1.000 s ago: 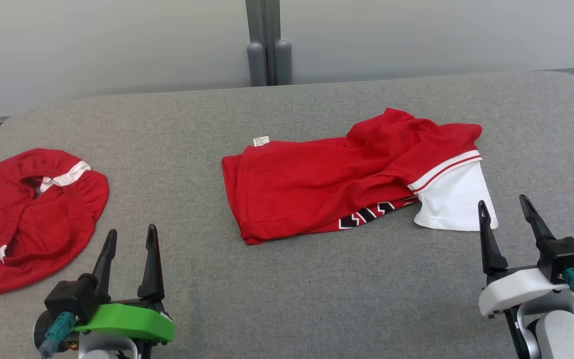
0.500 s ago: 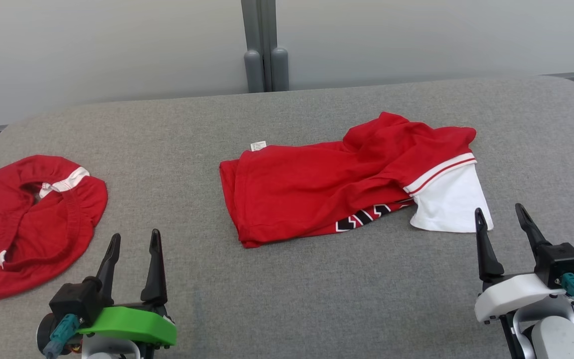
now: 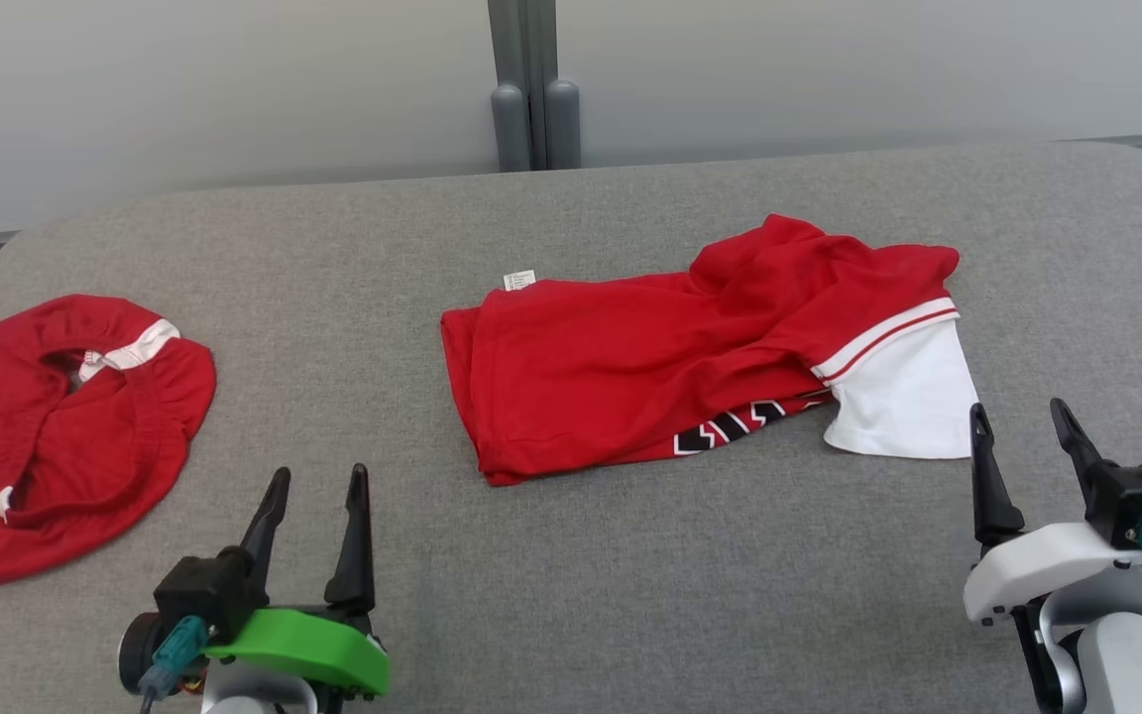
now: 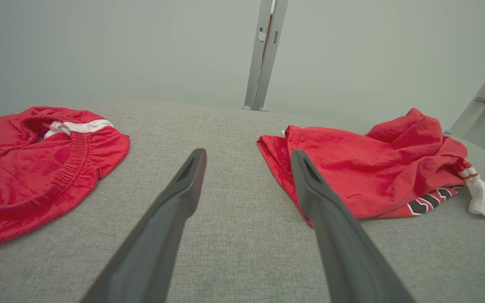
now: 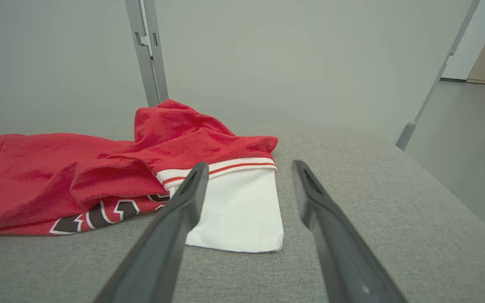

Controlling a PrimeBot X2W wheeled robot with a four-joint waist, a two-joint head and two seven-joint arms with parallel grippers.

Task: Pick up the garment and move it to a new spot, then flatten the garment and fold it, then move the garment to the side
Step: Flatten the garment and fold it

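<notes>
With my left gripper [image 3: 321,472] and right gripper [image 3: 1017,408] both wide open and empty, I should pinch the near edge of the crumpled red garment [image 3: 650,382], lying mid-way across the grey table [image 3: 571,575], at two well-separated points and lift evenly.

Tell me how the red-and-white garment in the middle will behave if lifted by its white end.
Probably floppy: the garment lies in soft folds, so it should drape and unfold. Likely light, being thin fabric. Pushed, it may bunch rather than slide on the textured grey surface.
</notes>
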